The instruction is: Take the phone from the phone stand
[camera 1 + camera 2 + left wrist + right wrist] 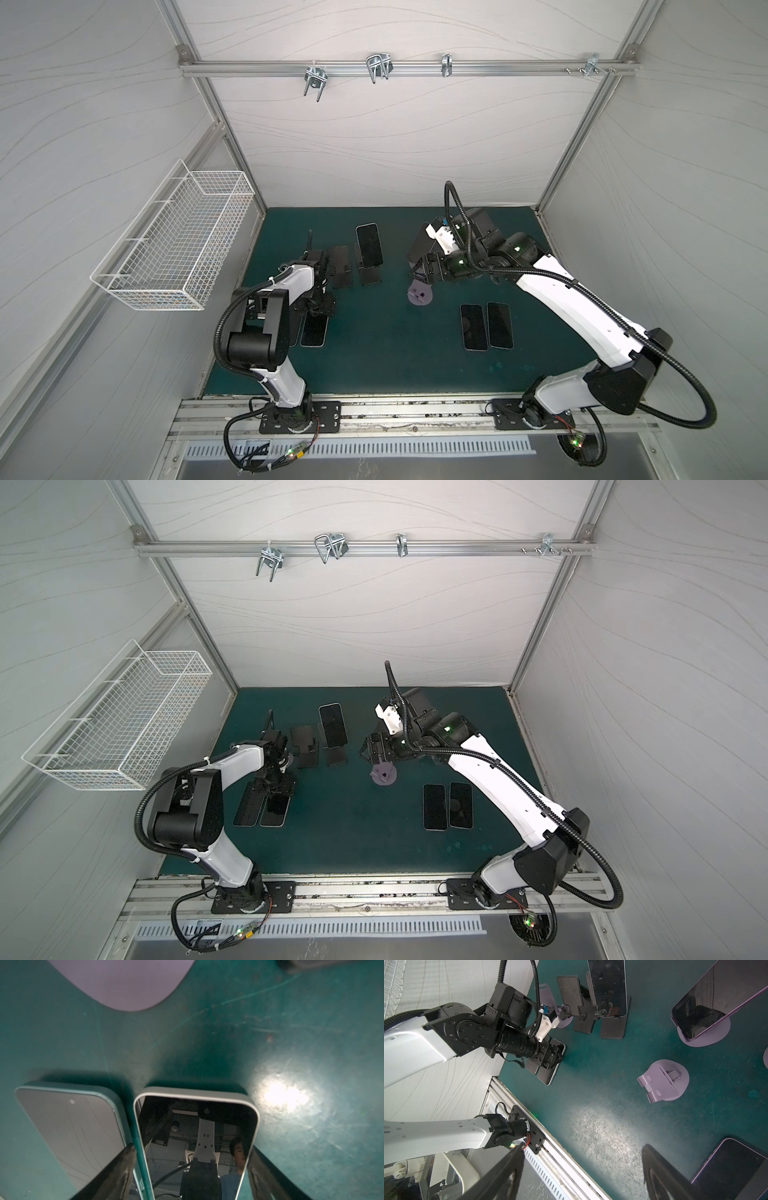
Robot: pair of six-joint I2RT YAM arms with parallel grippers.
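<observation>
Four phones lie flat on the mat (374, 365).
- Nearest: left gripper (191, 1148) straddles the white-edged phone (197, 1126). You cannot tell whether it pinches or stands clear. Free both edges, then rise straight, sparing the teal-edged phone (68, 1126).
- Right gripper (582, 1147): spread, empty.
- Beyond: empty stand (662, 1080).
- Farthest: leaning phone (708, 1001) on its purple phone stand (708, 1036). Take its long edges and lift clear of the cradle lip.

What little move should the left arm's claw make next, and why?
Probably lift the left claw straight up, leaving the phone behind. Its fingers straddle that phone, which already lies flat on the green mat beside another phone, so its job there looks finished. A third phone still leans on the black stand.
</observation>
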